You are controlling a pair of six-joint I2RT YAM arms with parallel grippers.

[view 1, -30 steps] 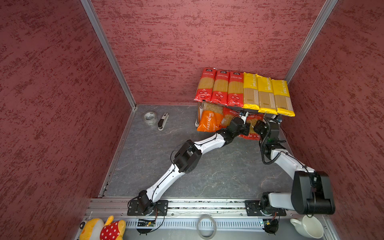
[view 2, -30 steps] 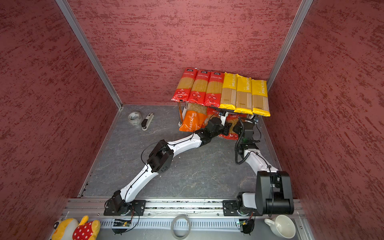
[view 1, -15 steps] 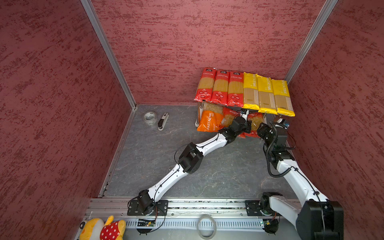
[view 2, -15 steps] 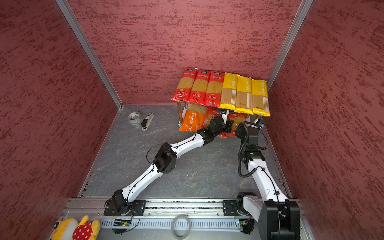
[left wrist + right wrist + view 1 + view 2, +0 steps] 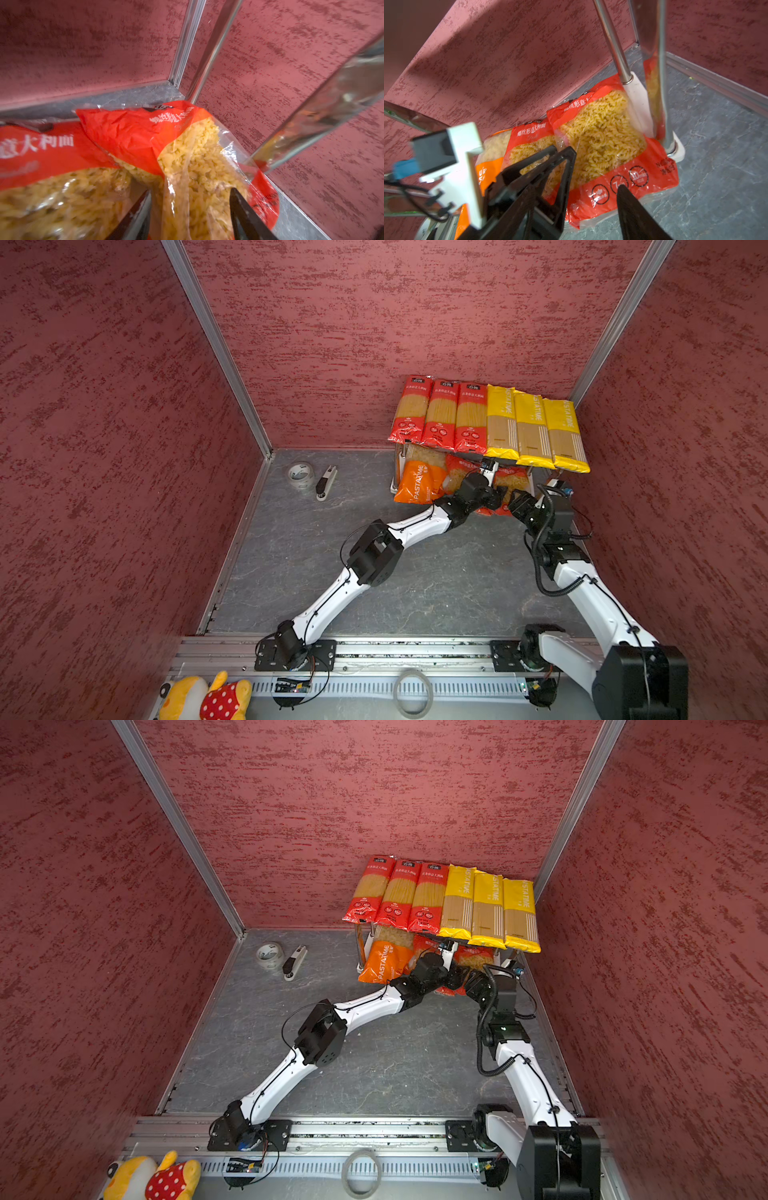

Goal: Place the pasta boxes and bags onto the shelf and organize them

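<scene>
Shelf [image 5: 638, 97]: far right corner of the bench; its top tier is fully covered, so only the posts and the white lower tier show.
Top tier: three red spaghetti packs [image 5: 442, 416] at the left end, three yellow spaghetti packs [image 5: 534, 427] at the right end, front ends overhanging.
Lower tier: orange bag [image 5: 417, 485] at the left end, then two red short-pasta bags [image 5: 602, 133]; from above, both arms mostly hide them.
Left gripper [image 5: 190, 190]: spread, with the right-end red bag between its fingers; contact is hard to judge.
Right gripper [image 5: 574, 187]: spread, holding nothing, at the lower tier's front edge; one finger is lost against the left gripper's black frame.
</scene>
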